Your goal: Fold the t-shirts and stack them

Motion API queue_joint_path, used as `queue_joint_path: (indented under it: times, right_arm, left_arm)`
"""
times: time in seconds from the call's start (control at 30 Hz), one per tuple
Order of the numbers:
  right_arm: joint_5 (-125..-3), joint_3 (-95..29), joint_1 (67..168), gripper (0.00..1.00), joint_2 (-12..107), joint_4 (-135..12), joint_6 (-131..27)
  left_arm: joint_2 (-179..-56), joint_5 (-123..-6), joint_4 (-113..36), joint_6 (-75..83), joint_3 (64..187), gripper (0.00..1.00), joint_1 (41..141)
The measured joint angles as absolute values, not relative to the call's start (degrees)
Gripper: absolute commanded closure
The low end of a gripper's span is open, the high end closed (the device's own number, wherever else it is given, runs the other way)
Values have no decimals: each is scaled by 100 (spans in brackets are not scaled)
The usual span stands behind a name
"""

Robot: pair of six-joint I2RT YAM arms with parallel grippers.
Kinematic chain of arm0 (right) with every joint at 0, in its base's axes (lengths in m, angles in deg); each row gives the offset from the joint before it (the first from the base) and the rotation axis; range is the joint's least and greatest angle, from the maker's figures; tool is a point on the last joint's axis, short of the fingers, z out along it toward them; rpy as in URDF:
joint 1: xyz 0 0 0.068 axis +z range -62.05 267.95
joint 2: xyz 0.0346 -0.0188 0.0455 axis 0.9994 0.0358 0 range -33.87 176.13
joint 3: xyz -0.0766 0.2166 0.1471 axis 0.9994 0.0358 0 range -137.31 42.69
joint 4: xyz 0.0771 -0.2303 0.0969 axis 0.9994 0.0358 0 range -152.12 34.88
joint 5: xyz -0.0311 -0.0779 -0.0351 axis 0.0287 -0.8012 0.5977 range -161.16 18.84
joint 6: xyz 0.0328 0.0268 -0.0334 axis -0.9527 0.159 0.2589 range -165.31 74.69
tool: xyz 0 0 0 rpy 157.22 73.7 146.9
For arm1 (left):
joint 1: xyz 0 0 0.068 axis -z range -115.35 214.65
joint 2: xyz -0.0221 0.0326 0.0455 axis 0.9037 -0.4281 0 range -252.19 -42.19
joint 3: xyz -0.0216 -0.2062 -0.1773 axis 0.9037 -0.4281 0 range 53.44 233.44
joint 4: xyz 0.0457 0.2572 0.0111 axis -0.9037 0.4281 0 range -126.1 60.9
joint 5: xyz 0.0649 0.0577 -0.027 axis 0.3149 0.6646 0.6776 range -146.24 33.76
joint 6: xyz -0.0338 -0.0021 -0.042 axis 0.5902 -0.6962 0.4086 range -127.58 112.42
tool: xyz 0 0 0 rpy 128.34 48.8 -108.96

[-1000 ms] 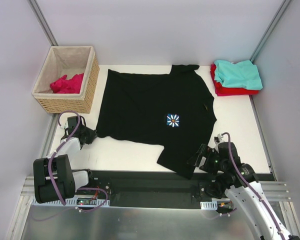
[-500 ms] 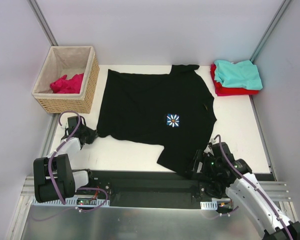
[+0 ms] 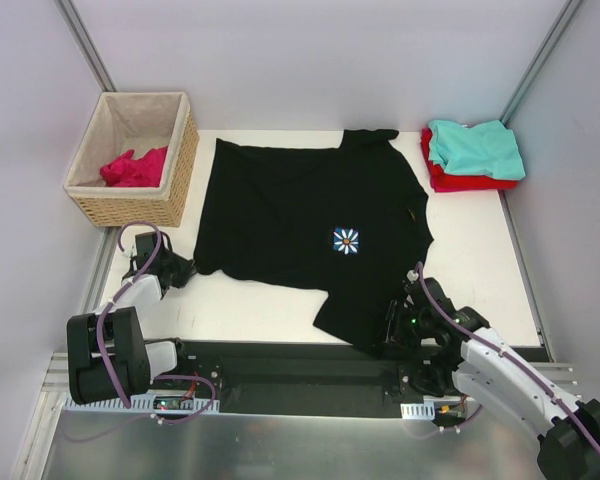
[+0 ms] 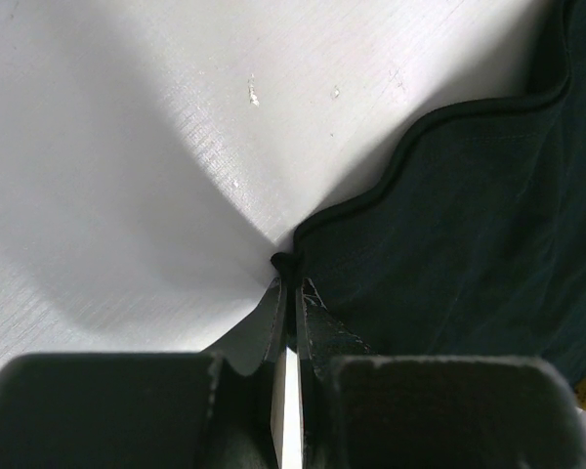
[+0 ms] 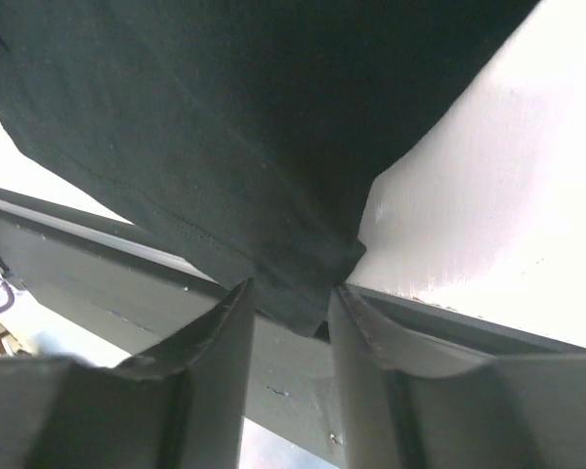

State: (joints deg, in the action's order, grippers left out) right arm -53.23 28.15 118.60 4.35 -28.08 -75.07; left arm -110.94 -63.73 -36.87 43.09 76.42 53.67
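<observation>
Left arm (image 3: 105, 350): black boxy link, white shell, looping purple cable, at left end of black base rail (image 3: 300, 365). Right arm (image 3: 510, 385), at right end of rail: white-grey links, black joints, purple cable. Right gripper (image 5: 291, 293): dark grey matte fingers (image 5: 210, 362).

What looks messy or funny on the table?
The black t-shirt lies crooked, with one corner hanging over the table's near edge, between the right end effector's jaws. The pink t-shirt sits crumpled in the basket, not folded.
</observation>
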Motion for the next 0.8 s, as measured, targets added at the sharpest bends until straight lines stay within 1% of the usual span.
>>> queue_joint_path:
  times: [0.13,0.23,0.27,0.33,0.4,0.43,0.47,0.5,0.53,0.8]
  right_arm:
    - [-5386,2815,11913,68,470,-2875,-7533]
    - [-5406,2815,11944,69,472,-2899,-7546]
    - [-5413,2815,11946,72,472,-2906,-7559]
    - [-5428,2815,11961,74,472,-2915,-7590]
    - [-5430,2815,11972,79,472,-2932,-7601]
    - [-5441,2815,11981,85,472,-2936,-7607]
    - [-5445,2815,11989,87,472,-2943,-7614]
    - [-5463,2815,11998,92,474,-2960,-7623]
    - [-5472,2815,12005,99,479,-2987,-7629]
    - [-5625,2753,12127,99,549,-3028,-7636]
  left_arm:
    - [-11103,-6373,-3703,4307,7642,100,5367]
    - [-11103,-6373,-3707,4307,7642,100,5367]
    - [-11103,-6373,-3707,4307,7642,100,5367]
    - [-11103,-6373,-3707,4307,7642,100,5367]
    - [-11103,-6373,-3707,4305,7642,100,5367]
    - [-11103,-6373,-3707,4305,7642,100,5367]
    - [-11103,-6373,-3709,4305,7642,100,5367]
    - [-11103,-6373,-3709,4305,7642,100,5367]
    - [-11103,-6373,-3709,4305,7642,100,5367]
    - [-11101,-6377,-3707,4300,7642,100,5367]
